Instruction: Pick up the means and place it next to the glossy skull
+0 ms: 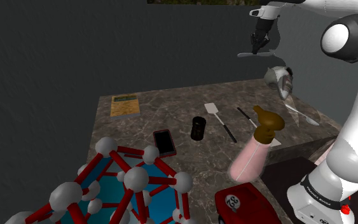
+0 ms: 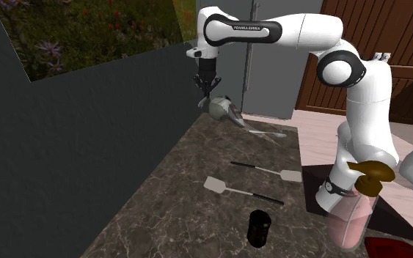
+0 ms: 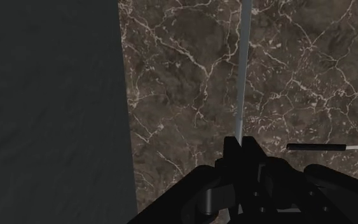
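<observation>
My gripper (image 1: 257, 46) (image 2: 207, 86) hangs high over the far end of the brown marble counter (image 1: 165, 114), beside the dark wall. Its fingers (image 3: 233, 153) are shut on a thin grey flat tool (image 3: 242, 70), seen edge-on as a pale line running away from the fingertips. In the shoulder view the tool (image 1: 254, 55) shows as a flat grey piece just under the hand. The glossy silver skull (image 1: 278, 76) (image 2: 223, 108) lies on the counter just below and beside the gripper.
A spoon (image 2: 267, 133), two spatulas (image 2: 230, 188) (image 2: 271, 171), a black cup (image 1: 198, 128), a phone (image 1: 165, 142) and a book (image 1: 124, 105) lie on the counter. A pink bottle with a brown top (image 1: 260, 143) stands at its edge. A red-and-white ball model (image 1: 120, 184) stands nearer the camera.
</observation>
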`<state>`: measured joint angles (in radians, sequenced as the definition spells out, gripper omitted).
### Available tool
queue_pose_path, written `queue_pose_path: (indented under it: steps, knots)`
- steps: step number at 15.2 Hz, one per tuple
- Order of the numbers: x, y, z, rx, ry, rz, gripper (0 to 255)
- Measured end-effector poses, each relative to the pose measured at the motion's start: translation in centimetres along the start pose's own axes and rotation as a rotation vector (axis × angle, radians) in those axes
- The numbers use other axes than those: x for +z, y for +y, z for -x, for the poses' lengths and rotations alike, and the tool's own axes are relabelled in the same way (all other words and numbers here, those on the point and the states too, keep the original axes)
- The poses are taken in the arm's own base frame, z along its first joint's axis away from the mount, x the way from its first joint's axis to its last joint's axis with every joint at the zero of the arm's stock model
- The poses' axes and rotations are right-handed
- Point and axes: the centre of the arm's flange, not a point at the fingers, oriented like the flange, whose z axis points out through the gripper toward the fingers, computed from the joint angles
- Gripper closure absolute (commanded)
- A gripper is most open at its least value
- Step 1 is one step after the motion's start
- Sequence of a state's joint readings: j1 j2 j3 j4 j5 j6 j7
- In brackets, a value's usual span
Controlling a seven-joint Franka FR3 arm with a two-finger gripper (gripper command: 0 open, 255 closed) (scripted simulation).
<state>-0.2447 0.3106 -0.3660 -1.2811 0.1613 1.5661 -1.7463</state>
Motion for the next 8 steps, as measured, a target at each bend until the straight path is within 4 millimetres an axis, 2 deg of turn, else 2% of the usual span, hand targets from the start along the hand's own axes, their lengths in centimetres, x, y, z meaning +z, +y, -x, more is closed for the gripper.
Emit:
queue_pose_path:
  steps: [2, 3, 8]
  knots:
    - [0.2, -0.1, 2.7, 0.000, 0.000, 0.000, 255]
    - [0.4, -0.1, 3.4, 0.000, 0.000, 0.000, 255]
    - [2.5, -0.1, 4.4, -0.001, 0.000, 0.000, 255]
